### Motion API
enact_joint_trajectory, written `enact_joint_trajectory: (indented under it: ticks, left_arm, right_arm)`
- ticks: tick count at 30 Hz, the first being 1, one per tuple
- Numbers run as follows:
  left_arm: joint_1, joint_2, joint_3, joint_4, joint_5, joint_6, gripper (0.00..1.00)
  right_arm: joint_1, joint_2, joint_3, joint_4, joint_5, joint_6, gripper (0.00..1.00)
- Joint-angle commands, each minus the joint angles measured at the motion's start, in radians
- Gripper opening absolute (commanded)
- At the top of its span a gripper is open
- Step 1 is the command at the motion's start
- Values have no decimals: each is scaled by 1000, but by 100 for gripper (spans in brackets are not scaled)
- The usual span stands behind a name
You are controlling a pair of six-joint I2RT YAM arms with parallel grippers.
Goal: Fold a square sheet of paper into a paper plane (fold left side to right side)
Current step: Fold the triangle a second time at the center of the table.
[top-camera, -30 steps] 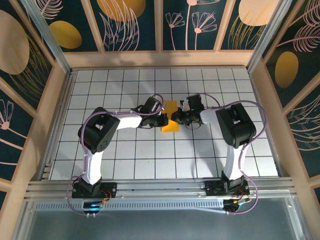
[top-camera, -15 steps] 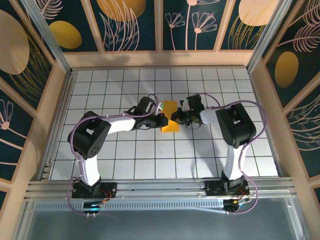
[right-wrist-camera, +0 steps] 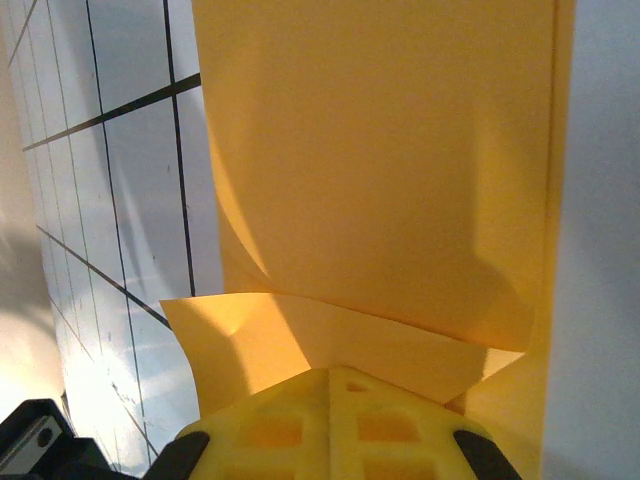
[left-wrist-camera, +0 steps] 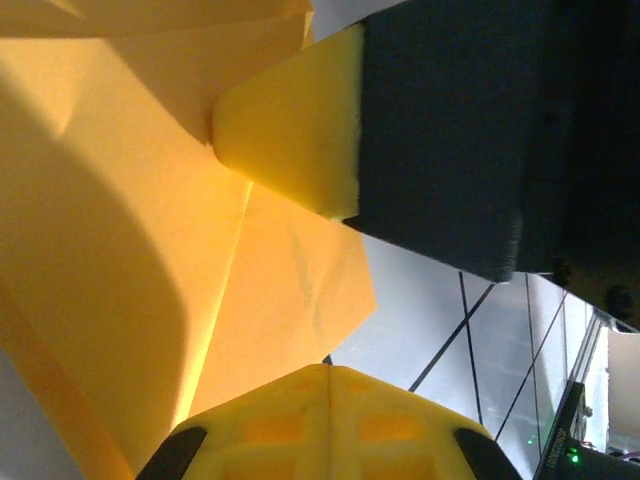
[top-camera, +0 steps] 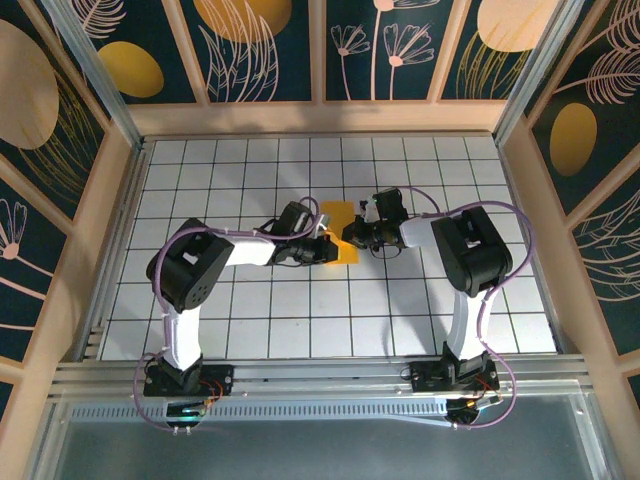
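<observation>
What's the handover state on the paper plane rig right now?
Left gripper: fingers shut, tip on the paper's left side.
Right gripper: fingers shut, tip meeting the paper from the right.
I can't tell whether either pinches the paper.
Square sheet of paper: mid-table, partly folded, with creases and a lifted flap.
Done: early folds.
Left: press the creases flat and make the remaining folds; no dart shape yet.

Orange-yellow square sheet of paper (top-camera: pixel 336 213) sits mid-surface (top-camera: pixel 250 300) on the white grid, partly folded. Layers overlap, creases show, and one flap curls up off the flat layer, its long edge bowing in a curve.
</observation>
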Motion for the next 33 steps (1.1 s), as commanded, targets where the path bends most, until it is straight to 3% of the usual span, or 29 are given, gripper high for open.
enact_joint_trajectory:
  ticks: [1, 33]
  left_arm:
    - [-4, 23, 24, 22, 4, -14, 0]
    - [-4, 2, 8, 69, -55, -38, 0]
  right_arm:
    - [15, 35, -9, -119, 70, -18, 0]
    - [15, 42, -11, -132, 84, -30, 0]
